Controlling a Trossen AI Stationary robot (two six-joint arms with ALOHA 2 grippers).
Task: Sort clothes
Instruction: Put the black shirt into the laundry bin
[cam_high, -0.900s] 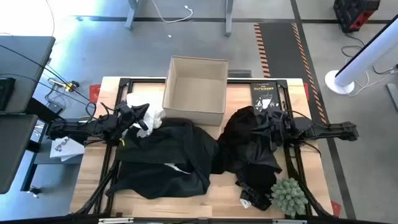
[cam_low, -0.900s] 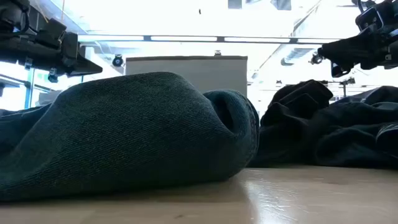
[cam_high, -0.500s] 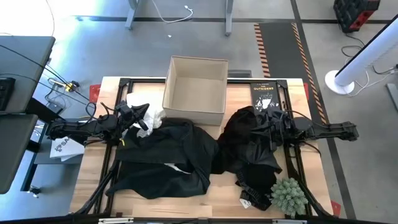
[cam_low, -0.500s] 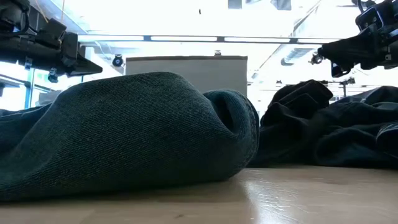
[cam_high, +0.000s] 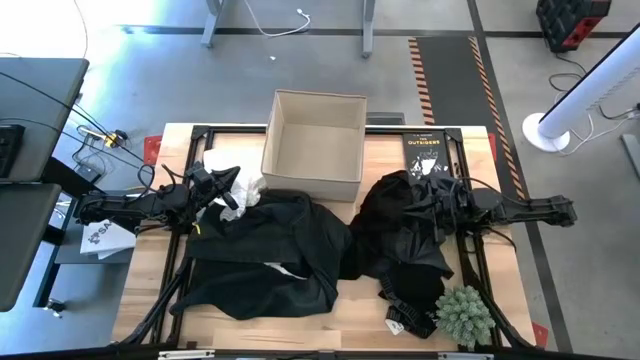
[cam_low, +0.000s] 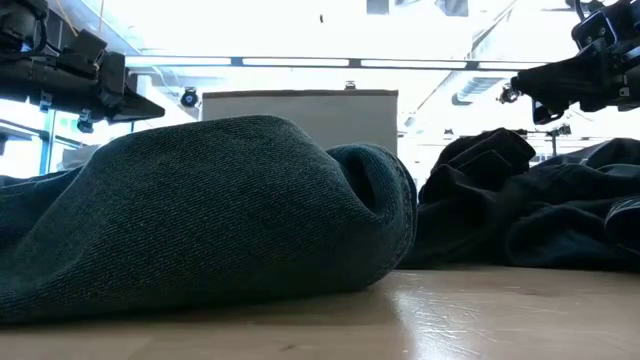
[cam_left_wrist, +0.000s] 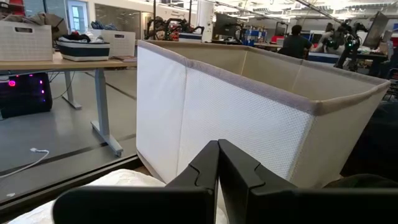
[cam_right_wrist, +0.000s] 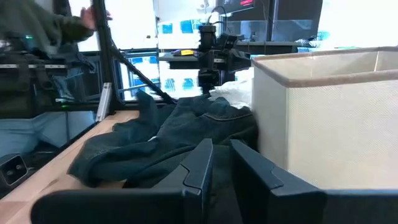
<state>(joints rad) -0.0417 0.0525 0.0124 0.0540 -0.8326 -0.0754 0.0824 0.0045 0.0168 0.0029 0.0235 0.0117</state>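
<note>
A large black garment lies spread on the table's left half and fills the low view's foreground. A second black heap lies on the right half. A small black piece lies near the front edge. A white garment lies crumpled beside the box and shows in the left wrist view. My left gripper hovers over the white garment with fingers shut and empty. My right gripper hovers above the right heap, its fingers a narrow gap apart and empty.
An open beige fabric box stands at the table's far middle, close in front of my left gripper. A black book lies at the far right. A small green plant stands at the near right. People show in the room behind.
</note>
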